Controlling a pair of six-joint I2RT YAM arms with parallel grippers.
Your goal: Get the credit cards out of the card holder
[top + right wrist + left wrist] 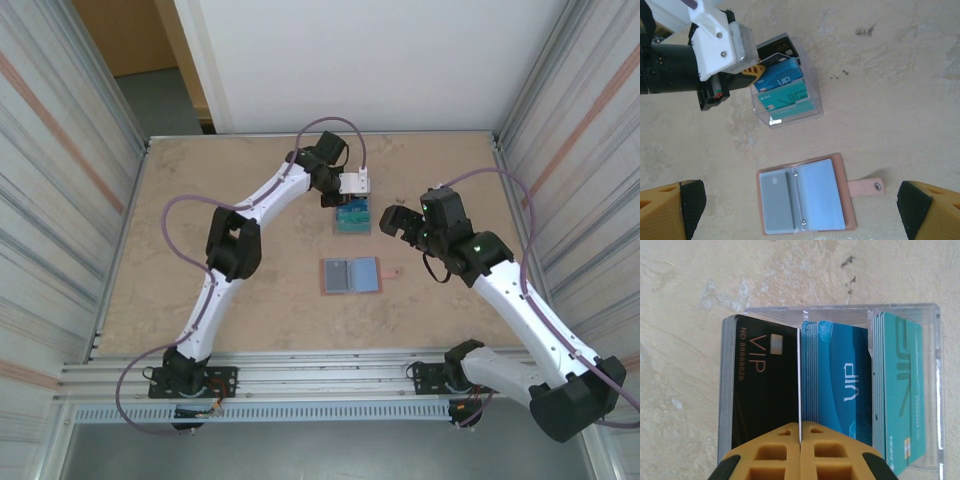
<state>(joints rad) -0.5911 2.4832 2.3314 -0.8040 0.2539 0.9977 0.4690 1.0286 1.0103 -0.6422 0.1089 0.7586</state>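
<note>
**Already boxed: cards (840, 385) stand in a clear box (840, 310), card holder (805, 200) lies open**

Three stacks fill the box's compartments on the table (200, 200): black cards (760, 390) on one side, blue cards (845, 380) in the middle and teal cards (905, 390) on the other side.

The left gripper (800, 445) hangs right over the box, at the line between the black and blue stacks. Its yellow fingers (770, 455) are pressed fully together. A thin pale line runs up from between them, and I cannot tell whether it is a held card seen edge-on or the box's divider.

The card holder lies flat and spread open near the box, on the side towards the arm bases. Its blue-grey pockets face up and its small tab (867, 187) sticks out to one side.

The right gripper (802, 205) hovers to the right of the box with its jaws spread wide, holding nothing.
</note>
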